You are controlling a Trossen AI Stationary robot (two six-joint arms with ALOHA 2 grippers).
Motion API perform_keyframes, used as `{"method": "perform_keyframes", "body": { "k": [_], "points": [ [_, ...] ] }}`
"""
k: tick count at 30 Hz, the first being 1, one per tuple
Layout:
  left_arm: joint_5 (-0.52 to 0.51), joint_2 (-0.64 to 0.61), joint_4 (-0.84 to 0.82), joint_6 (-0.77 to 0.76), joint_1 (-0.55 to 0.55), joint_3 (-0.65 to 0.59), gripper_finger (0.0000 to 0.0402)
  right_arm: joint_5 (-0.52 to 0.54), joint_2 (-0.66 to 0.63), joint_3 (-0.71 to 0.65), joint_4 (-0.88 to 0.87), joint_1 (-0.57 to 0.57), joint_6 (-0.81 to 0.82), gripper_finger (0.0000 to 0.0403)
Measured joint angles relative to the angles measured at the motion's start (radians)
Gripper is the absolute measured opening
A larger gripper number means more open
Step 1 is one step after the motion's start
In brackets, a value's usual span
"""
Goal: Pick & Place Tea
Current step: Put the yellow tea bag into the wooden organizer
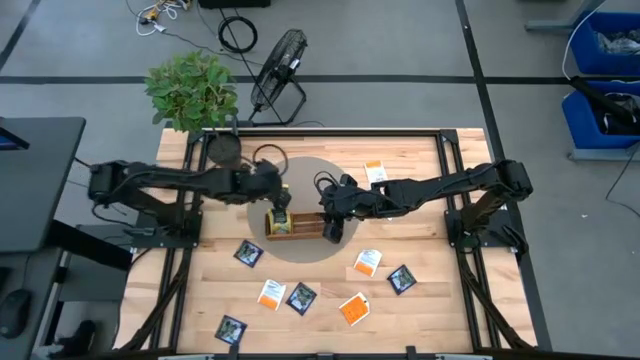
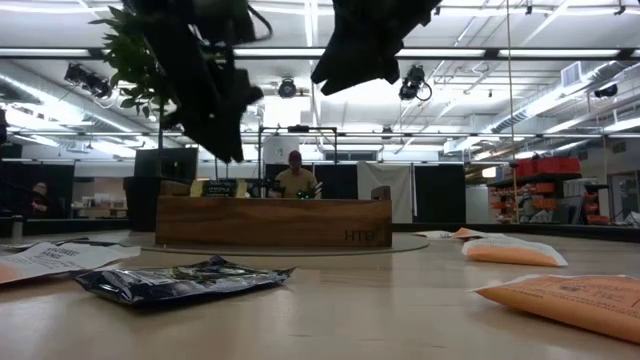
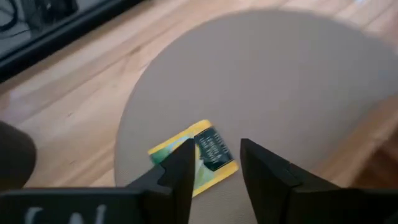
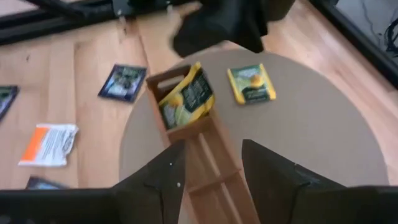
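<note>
Near the centre of the high view, on the grey round mat (image 1: 300, 215), stands the wooden tray (image 4: 199, 149); its end compartment holds yellow-green sachets (image 4: 185, 98), while the compartments nearer my right gripper (image 4: 208, 165) look bare. One more yellow-green sachet (image 3: 198, 157) lies flat on the mat beside the tray, under my left gripper (image 3: 214, 163). Both pairs of my jaws stand apart, holding nothing. I judge the job barely begun: navy sachets (image 1: 248, 253) and orange-and-white sachets (image 1: 368, 262) lie scattered across the lower part of the pale wooden table (image 1: 420, 310). Beyond, a plant (image 1: 192, 90) and a floor fan (image 1: 278, 62) stand at upper left.
</note>
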Motion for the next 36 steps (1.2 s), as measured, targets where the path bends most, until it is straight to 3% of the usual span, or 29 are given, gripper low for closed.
{"method": "perform_keyframes", "body": {
  "k": [6,10,15,20,27,36],
  "points": [
    [0.079,0.089,-0.021,0.081,0.03,0.034,0.0223,-0.002,0.0,0.0,-0.024,0.037,-0.017,0.0167],
    [0.108,0.103,-0.029,0.054,0.083,0.063,0.028,-0.003,0.0,0.0,-0.023,0.048,-0.017,0.0167],
    [0.132,0.104,-0.03,0.053,0.148,0.078,0.0325,-0.021,0.0,0.0,-0.023,0.054,-0.012,0.0167],
    [0.191,0.104,-0.031,0.046,0.191,0.079,0.0339,-0.035,0.0,0.0,-0.023,0.054,-0.003,0.0167],
    [0.192,0.106,-0.032,0.028,0.252,0.079,0.0338,-0.036,0.0,0.0,-0.014,0.054,0.02,0.0167],
    [0.266,0.22,-0.037,0.038,0.252,0.079,0.0337,-0.04,0.0,0.0,-0.006,0.054,0.027,0.0167]
  ]
}}
